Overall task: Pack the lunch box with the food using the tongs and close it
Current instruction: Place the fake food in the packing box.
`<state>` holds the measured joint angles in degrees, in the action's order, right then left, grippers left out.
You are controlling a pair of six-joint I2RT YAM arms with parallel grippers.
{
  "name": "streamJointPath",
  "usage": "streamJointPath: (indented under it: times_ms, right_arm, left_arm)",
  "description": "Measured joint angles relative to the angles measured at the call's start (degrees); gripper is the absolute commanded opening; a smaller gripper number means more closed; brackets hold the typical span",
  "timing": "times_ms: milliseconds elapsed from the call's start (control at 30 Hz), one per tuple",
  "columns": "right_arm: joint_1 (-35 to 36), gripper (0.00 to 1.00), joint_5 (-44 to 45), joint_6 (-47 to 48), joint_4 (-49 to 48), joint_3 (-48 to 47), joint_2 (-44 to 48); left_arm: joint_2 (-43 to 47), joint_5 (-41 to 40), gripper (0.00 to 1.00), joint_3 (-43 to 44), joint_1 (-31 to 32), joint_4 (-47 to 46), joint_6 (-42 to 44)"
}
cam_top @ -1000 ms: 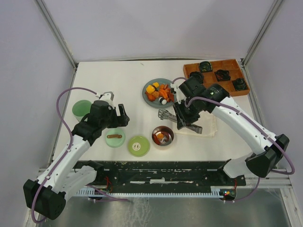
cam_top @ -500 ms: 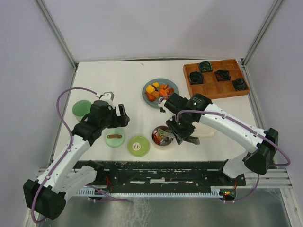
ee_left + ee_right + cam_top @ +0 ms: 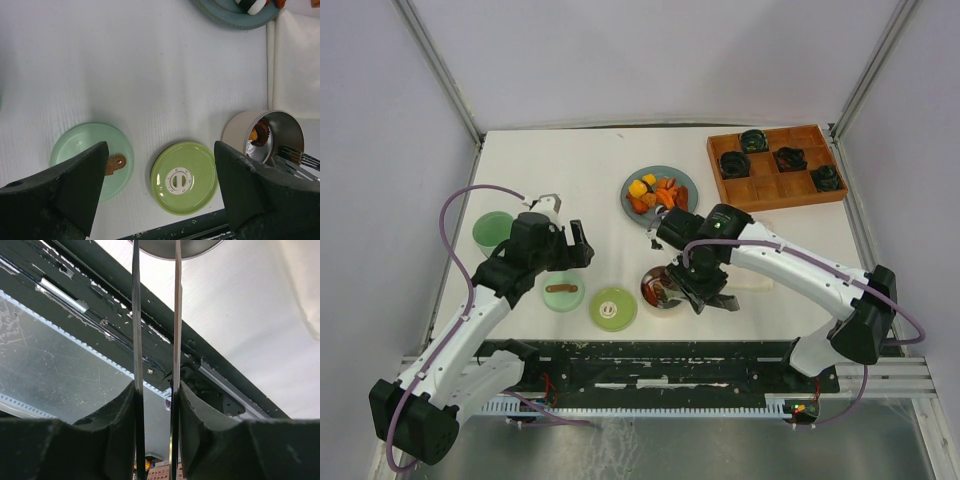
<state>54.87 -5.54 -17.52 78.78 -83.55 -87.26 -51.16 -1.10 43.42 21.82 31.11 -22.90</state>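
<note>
Your right fingers [image 3: 120,410] are gripping the tongs [image 3: 176,315], tips hanging over the steel bowl [image 3: 237,132]; your left fingers [image 3: 75,185] are hovering wide above the bare worktop just behind the mint-green lid [image 3: 184,177].

A round grey-blue plate [image 3: 642,173] sits at the far middle of the white worktop [image 3: 570,170]. In the far right corner lies a compartmented wooden tray [image 3: 775,185] holding four dark green-black objects [image 3: 754,140]. A folded cream cloth [image 3: 758,283] lies nearer, partly hidden.
</note>
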Motion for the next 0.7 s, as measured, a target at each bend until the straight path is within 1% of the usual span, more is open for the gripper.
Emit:
streamJointPath:
  times_ms: [100, 167, 367, 567, 700]
  right_arm:
    - [0.6, 0.43, -0.1, 0.3, 0.6, 0.3, 0.0]
    - [0.8, 0.46, -0.2, 0.4, 1.0, 0.5, 0.0]
    - [0.9, 0.52, 0.5, 0.4, 0.9, 0.2, 1.0]
    - [0.9, 0.52, 3.5, 0.4, 0.5, -2.4, 3.8]
    - [0.9, 0.51, 7.7, 0.4, 0.2, -4.0, 5.5]
  left_arm:
    - [0.0, 0.0, 0.92, 0.0, 0.0, 0.0, 0.0]
    - [0.0, 0.0, 0.92, 0.0, 0.0, 0.0, 0.0]
    - [0.0, 0.0, 0.92, 0.0, 0.0, 0.0, 0.0]
    - [0.0, 0.0, 0.92, 0.0, 0.0, 0.0, 0.0]
    - [0.0, 0.0, 0.92, 0.0, 0.0, 0.0, 0.0]
